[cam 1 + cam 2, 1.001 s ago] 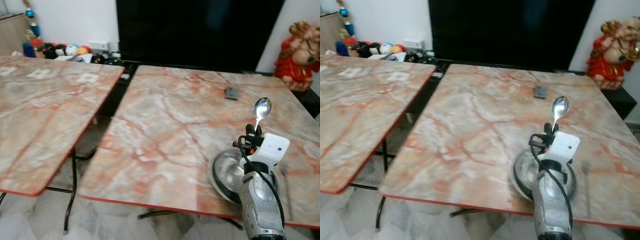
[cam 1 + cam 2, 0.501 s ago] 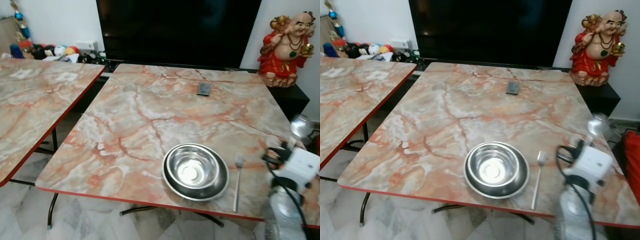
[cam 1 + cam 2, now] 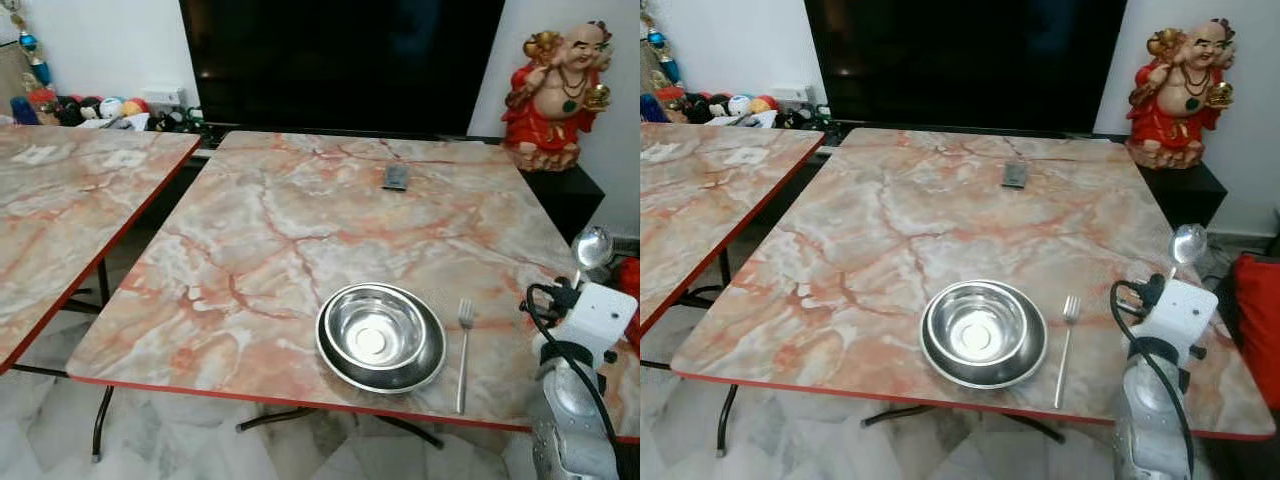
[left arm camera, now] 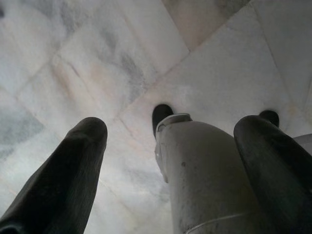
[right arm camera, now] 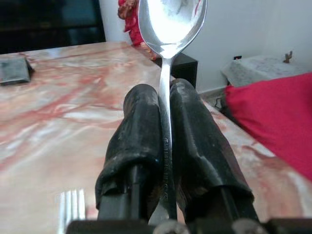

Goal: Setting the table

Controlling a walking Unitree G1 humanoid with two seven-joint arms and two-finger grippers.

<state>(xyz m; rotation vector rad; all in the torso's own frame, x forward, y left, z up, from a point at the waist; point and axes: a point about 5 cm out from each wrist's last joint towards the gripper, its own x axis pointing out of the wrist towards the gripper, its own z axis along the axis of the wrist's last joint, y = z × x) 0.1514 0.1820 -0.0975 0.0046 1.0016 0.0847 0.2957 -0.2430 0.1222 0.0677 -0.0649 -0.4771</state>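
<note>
With its fingers pressed together on the handle, the right end effector point(image 5: 165, 146) holds the spoon point(image 3: 591, 246) roughly level over the tabletop's point(image 3: 300, 230) right edge, beyond the fork point(image 3: 463, 352) and steel bowl point(image 3: 381, 335); releasing there risks dropping it.

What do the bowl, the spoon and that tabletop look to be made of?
The bowl and the spoon look like polished steel: both mirror the room. The tabletop looks like marble, pink-veined and glossy, though its thin red edge suggests a printed laminate.
</note>
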